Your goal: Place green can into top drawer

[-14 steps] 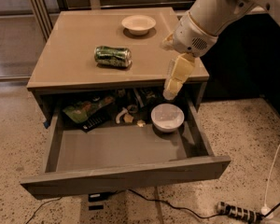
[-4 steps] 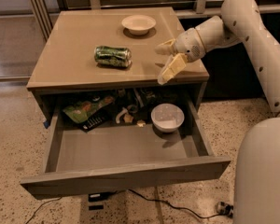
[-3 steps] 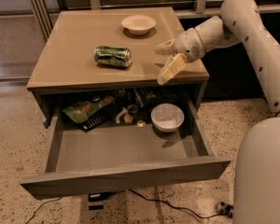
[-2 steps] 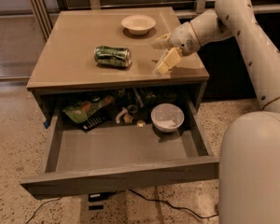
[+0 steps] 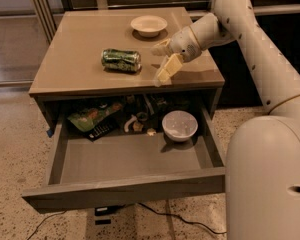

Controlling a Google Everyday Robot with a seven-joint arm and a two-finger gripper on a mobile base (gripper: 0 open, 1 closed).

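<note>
One green can (image 5: 121,60) on cabinet top (image 5: 75,39) | jaws spread, empty, now closer beside it | top drawer (image 5: 130,161) pulled out

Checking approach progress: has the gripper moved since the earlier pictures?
Yes. The gripper has shifted left, from the cabinet top's front edge above the top drawer's white bowl to over it, nearer the green can.

- Pale yellow gripper (image 5: 163,59) over the right side of the cabinet top (image 5: 75,69), two flat fingers (image 5: 170,67) spread apart.
- Smooth cream-white arm (image 5: 255,39) of rounded tubes, small dark dots on the shell, thin seams at joints.
- Bulky rounded cream body (image 5: 265,184) with one small dark hole.
</note>
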